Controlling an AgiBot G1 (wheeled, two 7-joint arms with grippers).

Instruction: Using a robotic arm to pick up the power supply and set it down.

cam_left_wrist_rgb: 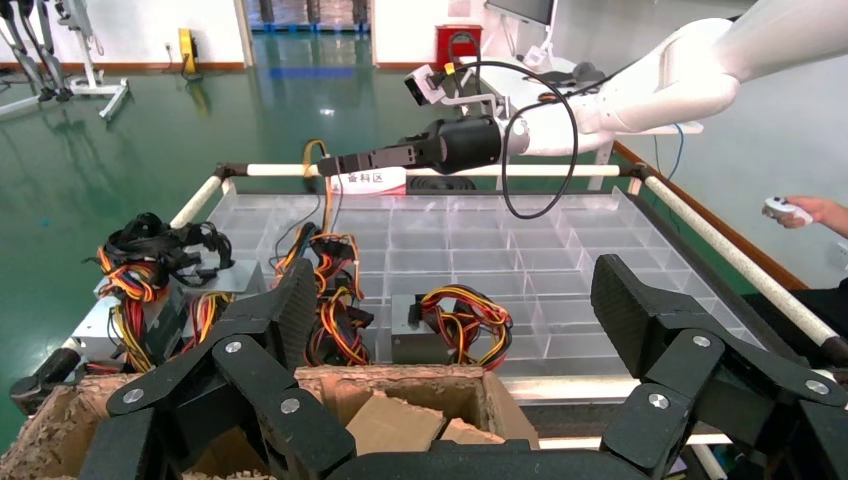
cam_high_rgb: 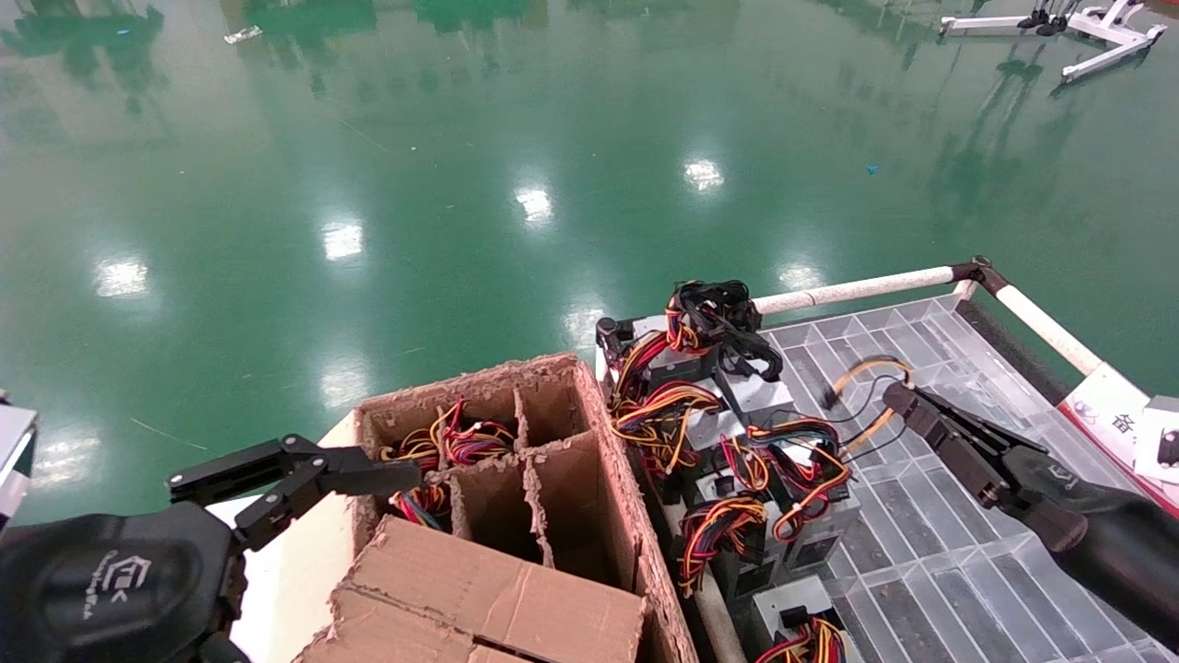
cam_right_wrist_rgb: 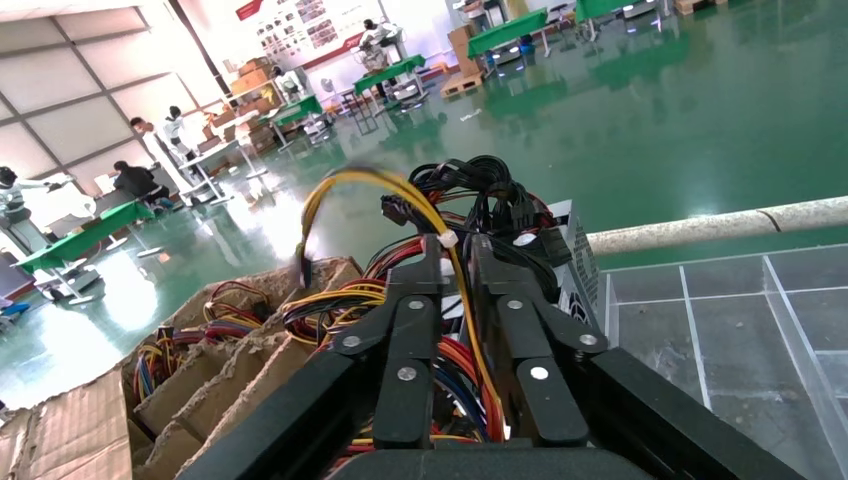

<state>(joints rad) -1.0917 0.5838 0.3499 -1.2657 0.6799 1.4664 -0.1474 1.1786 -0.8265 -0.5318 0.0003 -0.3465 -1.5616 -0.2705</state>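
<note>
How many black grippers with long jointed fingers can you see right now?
2. The left gripper hangs open at the left edge of the torn brown cardboard box. The right gripper is over the clear plastic grid tray, shut on a yellow wire. None seems hidden.

- Right gripper (cam_high_rgb: 907,401): matt black plastic fingers, silver rivets, pinched on a glossy yellow wire (cam_right_wrist_rgb: 455,265).
- Power supply (cam_high_rgb: 811,529), just beside its tips: dull silver-grey sheet metal.
- Grid tray (cam_high_rgb: 930,571) beneath it: clear, glossy plastic.
- Cardboard box (cam_high_rgb: 516,516), by the left gripper (cam_high_rgb: 304,483): rough, frayed brown card.
- Floor (cam_high_rgb: 461,138) beyond: glossy green, mirror-smooth.
</note>
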